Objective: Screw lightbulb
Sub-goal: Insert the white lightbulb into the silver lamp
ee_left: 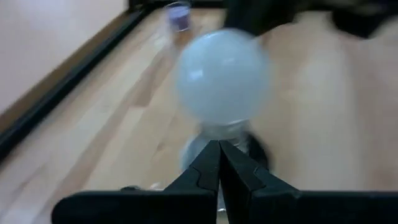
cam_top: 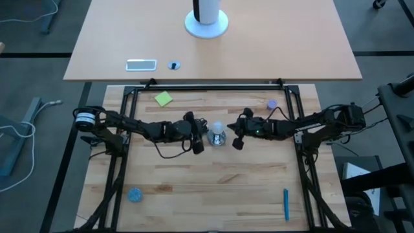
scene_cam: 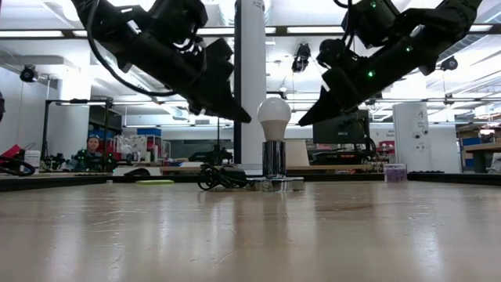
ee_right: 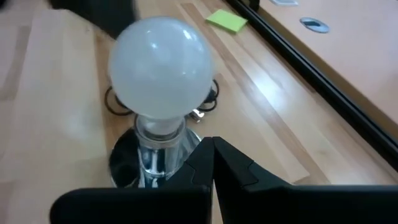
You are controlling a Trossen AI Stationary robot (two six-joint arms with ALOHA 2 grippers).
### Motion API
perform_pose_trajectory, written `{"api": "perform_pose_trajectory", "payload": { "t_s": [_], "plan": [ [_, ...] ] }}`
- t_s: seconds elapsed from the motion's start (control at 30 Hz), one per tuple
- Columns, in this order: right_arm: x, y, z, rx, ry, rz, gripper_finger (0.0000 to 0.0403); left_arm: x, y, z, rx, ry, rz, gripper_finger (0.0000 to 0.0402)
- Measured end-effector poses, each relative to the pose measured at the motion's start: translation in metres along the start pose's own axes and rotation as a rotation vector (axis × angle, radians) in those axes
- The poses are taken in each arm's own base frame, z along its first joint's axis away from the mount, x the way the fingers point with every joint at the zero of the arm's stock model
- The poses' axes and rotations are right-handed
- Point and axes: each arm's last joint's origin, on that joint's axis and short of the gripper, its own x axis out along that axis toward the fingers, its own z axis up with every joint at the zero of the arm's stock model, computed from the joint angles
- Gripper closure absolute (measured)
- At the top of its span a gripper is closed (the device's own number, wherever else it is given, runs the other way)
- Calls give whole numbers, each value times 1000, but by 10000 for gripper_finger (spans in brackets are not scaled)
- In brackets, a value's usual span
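Note:
The whitish lightbulb (cam_top: 218, 126) stands upright with its narrow base in the shiny silver socket (cam_top: 217, 138) at the table's middle. It also shows in the low view (scene_cam: 274, 117) and in both wrist views (ee_left: 222, 78) (ee_right: 161, 65). My left gripper (scene_cam: 247, 119) is shut and slants down just left of the bulb, with a small gap. My right gripper (scene_cam: 300, 122) is shut and slants down just right of it, also apart. Their shut fingertips show in the wrist views (ee_left: 219, 152) (ee_right: 212, 149).
The socket's black cord (scene_cam: 219, 178) lies coiled left of it. A green sticky note (cam_top: 163, 98) lies at the far left and a small purple cup (cam_top: 272, 103) at the far right. A blue disc (cam_top: 134, 194) and a blue pen (cam_top: 285, 204) lie near the front.

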Motion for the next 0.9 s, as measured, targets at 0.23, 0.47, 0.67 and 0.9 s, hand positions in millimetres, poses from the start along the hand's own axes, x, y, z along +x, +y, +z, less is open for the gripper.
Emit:
{"api": "perform_pose_trajectory", "payload": {
  "t_s": [0.23,0.47,0.67,0.9],
  "plan": [
    [0,0,5,0,-54,10,403,5,-5,5,-22,-86,-88,401],
    [-1,3,11,6,-116,107,403,6,-3,4,-24,-84,-23,401],
    [-1,5,11,10,-113,145,403,6,-2,2,-29,-68,-16,401],
    [-2,0,4,8,-26,13,403,3,-3,-1,-51,-12,-18,401]
  ]
}}
